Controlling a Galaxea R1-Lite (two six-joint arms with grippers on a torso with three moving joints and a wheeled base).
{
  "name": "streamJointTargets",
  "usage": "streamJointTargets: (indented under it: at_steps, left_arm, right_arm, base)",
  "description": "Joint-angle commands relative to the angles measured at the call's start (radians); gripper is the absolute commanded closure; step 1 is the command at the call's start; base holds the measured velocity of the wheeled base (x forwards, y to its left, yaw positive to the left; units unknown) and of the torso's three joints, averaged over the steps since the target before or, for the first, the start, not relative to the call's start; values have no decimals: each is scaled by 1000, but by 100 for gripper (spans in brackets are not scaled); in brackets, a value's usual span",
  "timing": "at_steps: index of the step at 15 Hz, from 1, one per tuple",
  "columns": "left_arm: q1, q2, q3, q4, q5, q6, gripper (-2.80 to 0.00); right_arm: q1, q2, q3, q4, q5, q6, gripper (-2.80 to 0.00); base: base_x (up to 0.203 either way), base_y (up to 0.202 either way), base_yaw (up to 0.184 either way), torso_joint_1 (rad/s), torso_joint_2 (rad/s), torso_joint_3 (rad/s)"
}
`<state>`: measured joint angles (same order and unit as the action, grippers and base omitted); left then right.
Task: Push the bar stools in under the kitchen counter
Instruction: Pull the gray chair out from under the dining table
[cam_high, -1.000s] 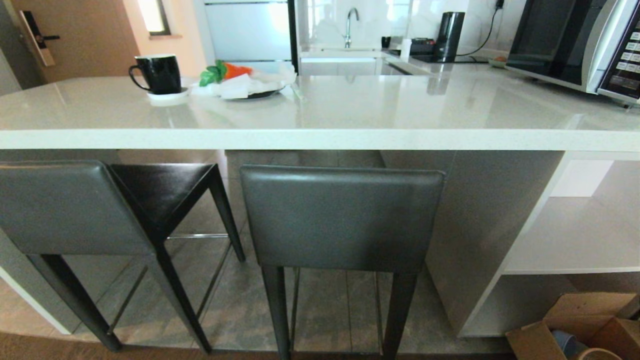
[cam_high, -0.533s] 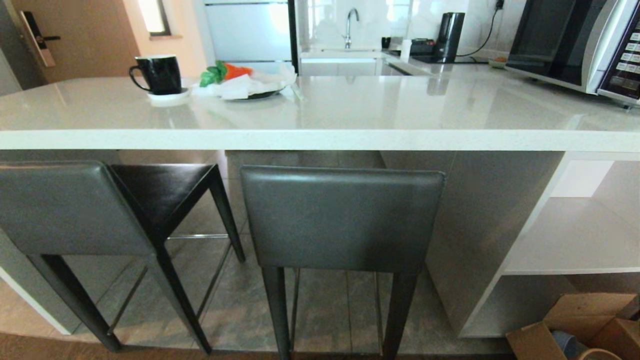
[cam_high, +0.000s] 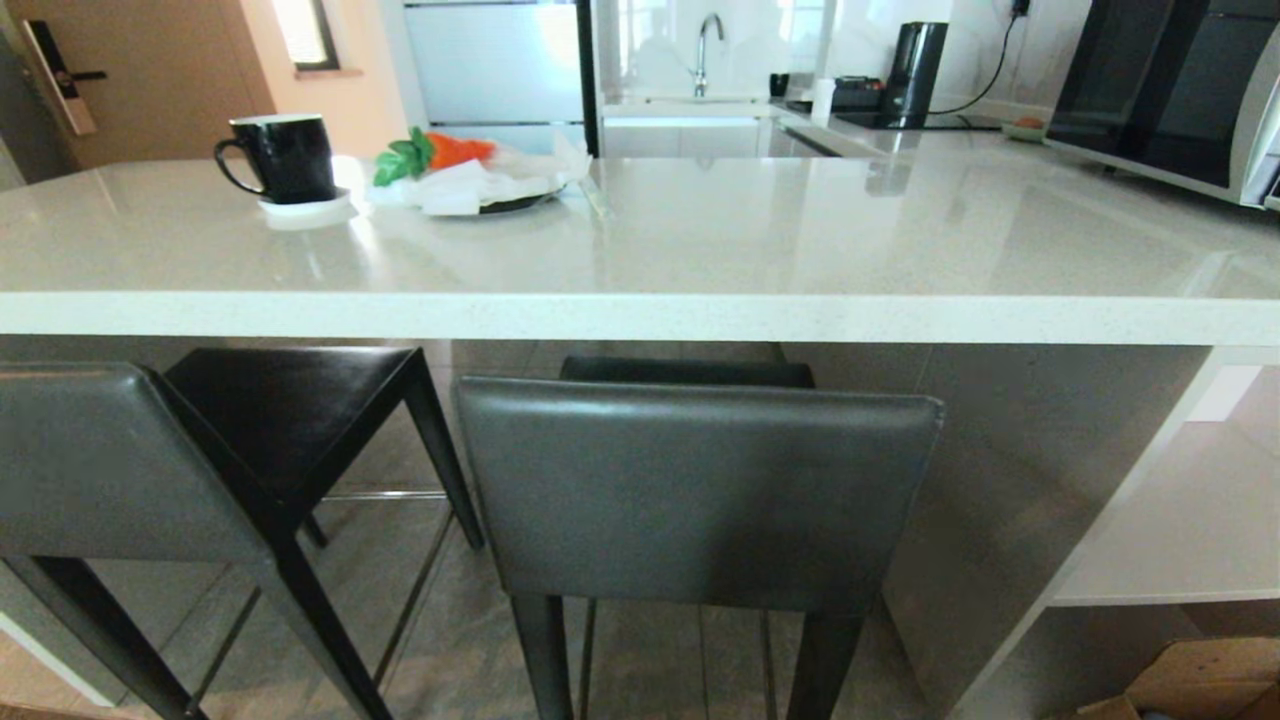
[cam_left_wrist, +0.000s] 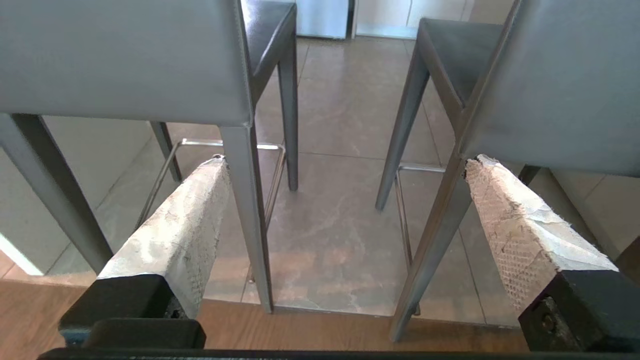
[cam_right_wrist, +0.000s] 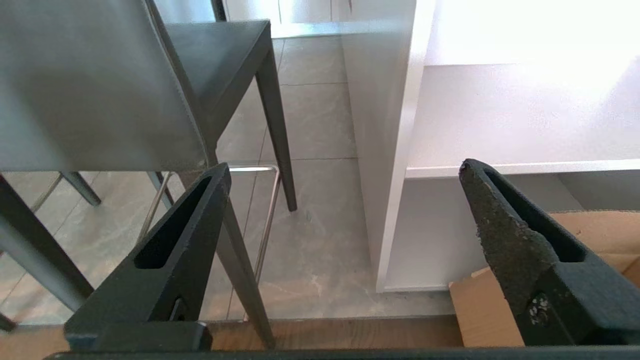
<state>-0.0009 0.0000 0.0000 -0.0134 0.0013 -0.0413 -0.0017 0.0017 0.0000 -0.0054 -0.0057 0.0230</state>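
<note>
Two bar stools stand at the kitchen counter (cam_high: 640, 315). The middle stool (cam_high: 695, 490) has its grey back facing the robot, and its seat sits just under the front edge of the counter top. The left stool (cam_high: 120, 465) is turned a bit sideways, with its dark seat partly under the same edge. How far either seat reaches under the top is hard to tell from here.

On the counter top, near its far left corner, a black mug (cam_high: 280, 155) sits on a white coaster. Beside it is a plate (cam_high: 500, 195) with napkins and something orange and green. A microwave (cam_high: 1165, 85) stands at the right end.

The left gripper (cam_left_wrist: 345, 167) is wide open and holds nothing. It hangs low before the gap between the two stools. The right gripper (cam_right_wrist: 345, 172) is wide open and empty too, near the middle stool's leg and the white shelf (cam_right_wrist: 500, 167). A cardboard box (cam_right_wrist: 500, 305) lies on the floor below.
</note>
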Motion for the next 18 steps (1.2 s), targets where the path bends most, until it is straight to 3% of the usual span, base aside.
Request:
streamJointTargets:
  at_steps: [1,4,6,7,9,11,13,15,18]
  left_arm:
    - [1,0,3,-1,1,5,-280]
    - [1,0,3,-21,-38,113,-280]
    - [2,14,-69,-36,-88,68,-280]
    - [2,50,-167,-5,-126,34,-280]
    - [-7,185,-341,81,-208,-8,-280]
    - [-91,282,-383,100,-387,-47,-280]
    - [-137,360,-316,-17,-609,-82,-280]
    - [-138,489,-251,-139,-677,-90,-280]
    - [-141,735,-195,-339,-716,-98,-280]
  right_arm:
    - [0,0,0,-2,0,-4,-280]
    - [0,0,-5,-48,-4,-43,-280]
    - [1,18,-85,-28,1,-23,-280]
    - [1,62,-141,-8,25,-13,-280]
    - [12,171,-246,9,123,10,-280]
    - [62,282,-308,5,278,65,-280]
    - [227,390,-300,-35,348,86,-280]
    - [308,526,-262,-97,409,88,-280]
    - [318,755,-196,-257,479,77,-280]
  base:
    - [0,0,0,0,0,0]
    - [0,0,0,0,0,0]
    - [0,0,0,0,0,0]
    - [0,0,0,0,0,0]
    - [0,0,0,0,0,0]
    - [0,0,0,0,0,0]
    - [0,0,0,0,0,0]
    - [0,0,0,0,0,0]
    - [0,0,0,0,0,0]
